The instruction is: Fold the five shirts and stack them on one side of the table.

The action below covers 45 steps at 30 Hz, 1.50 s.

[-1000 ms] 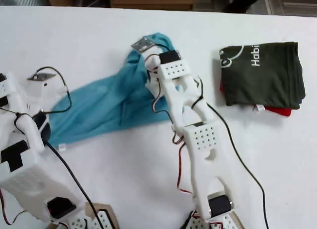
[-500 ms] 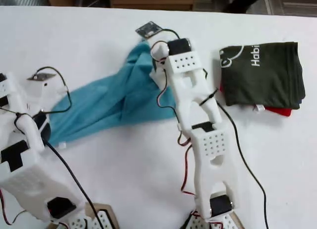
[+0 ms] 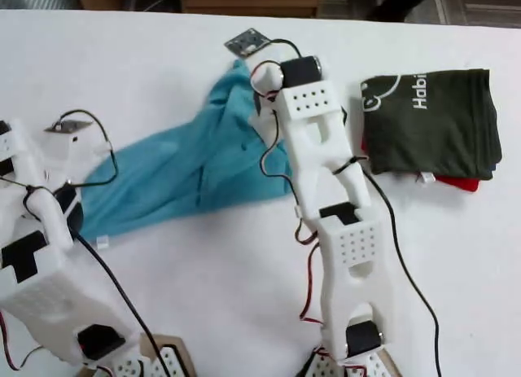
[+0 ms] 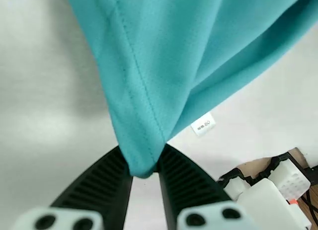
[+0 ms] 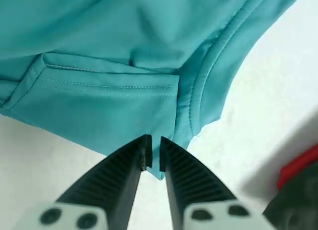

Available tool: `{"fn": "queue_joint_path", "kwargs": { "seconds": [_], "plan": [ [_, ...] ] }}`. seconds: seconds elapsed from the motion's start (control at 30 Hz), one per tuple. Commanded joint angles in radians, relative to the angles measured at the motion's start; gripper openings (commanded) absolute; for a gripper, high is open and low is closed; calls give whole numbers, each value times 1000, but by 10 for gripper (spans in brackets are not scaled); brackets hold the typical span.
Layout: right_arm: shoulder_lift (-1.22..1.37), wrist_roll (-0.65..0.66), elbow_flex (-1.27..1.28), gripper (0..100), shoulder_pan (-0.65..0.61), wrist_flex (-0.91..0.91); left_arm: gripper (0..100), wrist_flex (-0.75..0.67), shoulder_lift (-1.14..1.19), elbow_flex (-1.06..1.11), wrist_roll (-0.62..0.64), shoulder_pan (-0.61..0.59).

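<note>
Where your left gripper (image 4: 145, 163) stands: clenched on a doubled corner of the teal shirt (image 4: 189, 51); the cloth is pinched between both black jaws; a small white tag (image 4: 202, 124) sticks out from the hem just beside the grip
Right gripper (image 5: 152, 153): you see its jaws drawn almost together over the shirt's edge, holding nothing; a stitched hem line runs just above the tips, and a curved seamed band lies beside them
Left arm (image 3: 37, 255): at the left edge of the table (image 3: 203, 271) in the high view; the nearer end of the shirt runs in under its wrist
Right arm (image 3: 334, 198): stretched up the middle of the table; its wrist sits over the farther end of the shirt
Teal shirt: strung in a slanting band between your two arms; creased and bunched, widest near the right arm; not folded
Dark green shirt (image 3: 427, 120): folded, on the right side of the table; close to the right arm's wrist but apart from the teal cloth
Red shirt (image 3: 460, 183): under the dark green one; its edge peeks out at the near right corner of the stack
Table: white; dark cables from both arms trail across it
</note>
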Motion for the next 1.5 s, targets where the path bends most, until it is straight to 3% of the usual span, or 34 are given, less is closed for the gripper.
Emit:
{"fn": "queue_joint_path", "kwargs": {
  "seconds": [0.0, 0.2, 0.5, 0.63, 0.87, 1.07, 1.47],
  "plan": [
    [-54, 5, -5, 55, -18, 19, 25, 2, -66, -12, 6, 6],
    [122, 5, -15, 146, -65, 18, 25, 2, -66, -12, 6, 6],
    [222, 8, -17, 144, -35, -38, 25, -3, -66, -12, 5, 6],
    [228, 11, -17, 13, -35, -39, 25, -5, -66, -12, 5, 8],
    [222, 6, -15, 75, -30, -38, 25, 2, -66, -12, 3, 8],
    [231, 11, -92, 238, -24, -45, 25, 0, -66, -12, 3, 8],
    [326, 12, -81, 186, -19, -81, 25, -3, -66, -12, 2, 8]
  ]
}}
